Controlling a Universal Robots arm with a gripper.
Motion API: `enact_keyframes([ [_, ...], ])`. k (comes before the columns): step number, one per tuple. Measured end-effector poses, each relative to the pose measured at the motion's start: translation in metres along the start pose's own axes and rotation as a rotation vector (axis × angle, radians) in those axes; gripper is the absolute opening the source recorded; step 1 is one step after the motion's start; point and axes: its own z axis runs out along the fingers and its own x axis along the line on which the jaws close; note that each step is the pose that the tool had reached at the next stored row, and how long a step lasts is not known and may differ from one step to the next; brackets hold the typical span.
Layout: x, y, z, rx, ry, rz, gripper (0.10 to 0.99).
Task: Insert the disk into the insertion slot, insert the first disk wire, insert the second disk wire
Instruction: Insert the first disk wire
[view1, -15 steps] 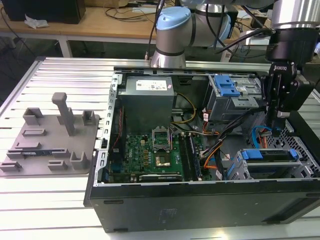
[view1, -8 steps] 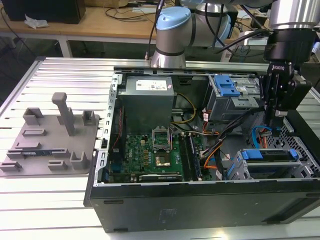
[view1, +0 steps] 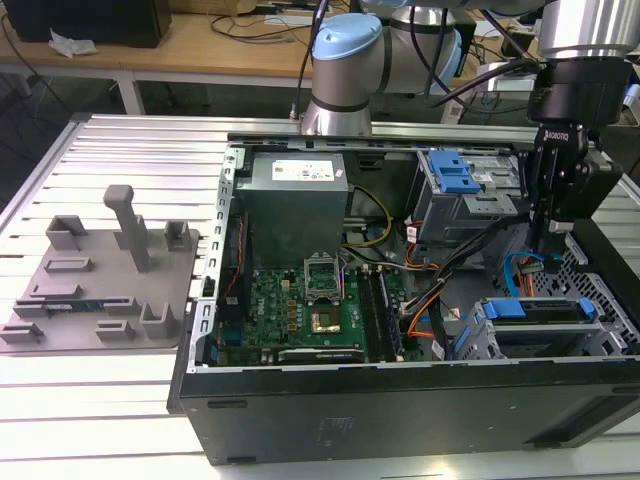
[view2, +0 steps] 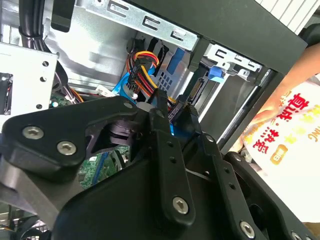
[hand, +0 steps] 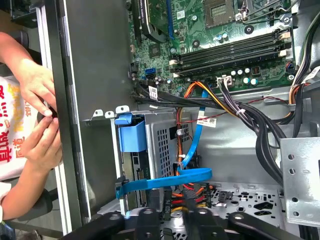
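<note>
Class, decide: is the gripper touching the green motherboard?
Apart. The exterior view shows the gripper far to the exterior view's right of the motherboard.

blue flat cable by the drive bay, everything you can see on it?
Thin, flat, bright blue cable, plastic-sheathed by its look. In the first wrist view it leaves the wire bundle near the motherboard, runs along the perforated grey bay, folds sharply, then lies flat across toward the case wall. Slack, not taut. In the exterior view it loops close by the hand. Where its ends plug in cannot be told.
</note>
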Motion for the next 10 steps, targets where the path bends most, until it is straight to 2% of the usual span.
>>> enact_keyframes([
  [2, 0.0, 0.0, 0.0001, 0.0, 0.0, 0.0, 0.176],
  [8, 0.0, 0.0, 0.0002, 0.0, -0.0003, 0.0, 0.165],
  [9, 0.0005, -0.0006, 0.0006, -0.001, -0.005, 0.0, 0.165],
  [10, 0.002, -0.0023, 0.0008, -0.005, -0.0143, -0.002, 0.165],
])
